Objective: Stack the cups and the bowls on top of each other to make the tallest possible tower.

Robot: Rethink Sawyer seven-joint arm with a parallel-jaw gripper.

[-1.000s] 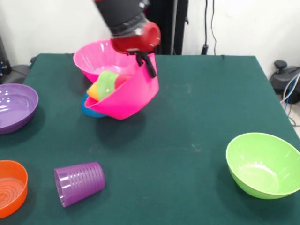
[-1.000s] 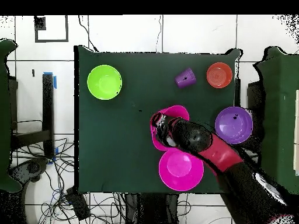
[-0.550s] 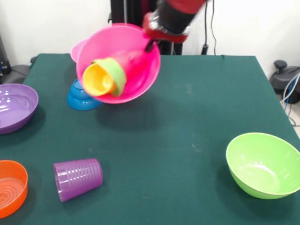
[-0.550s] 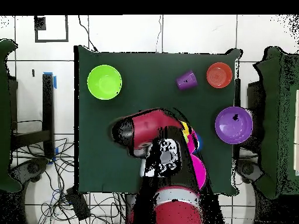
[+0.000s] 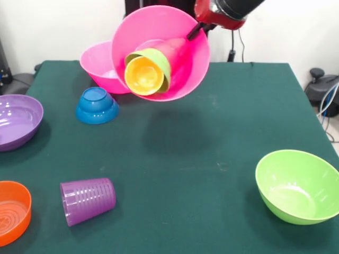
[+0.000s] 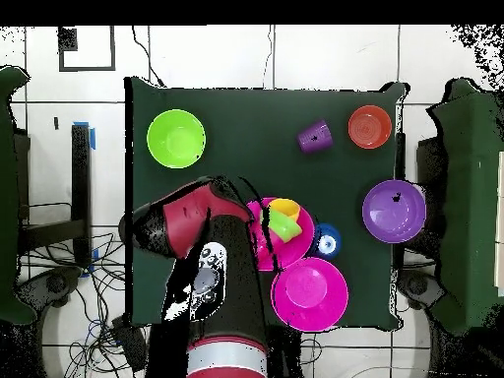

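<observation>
A large hot pink plastic bowl [image 5: 183, 79] is held by its rim in the black pincer [image 5: 194, 30], lifted clear of the dark green surface [image 5: 212, 137] and tipped on its side. A small green bowl [image 5: 160, 59] and a yellow-orange cup [image 5: 143, 75] are nested inside it (mouth outward). Below the pincer, a second pink bowl [image 5: 99, 66] and an upturned small blue bowl [image 5: 96, 106] rest on the surface.

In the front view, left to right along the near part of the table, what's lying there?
Orange bowl → purple cup, lying on its side → lime green bowl.
</observation>
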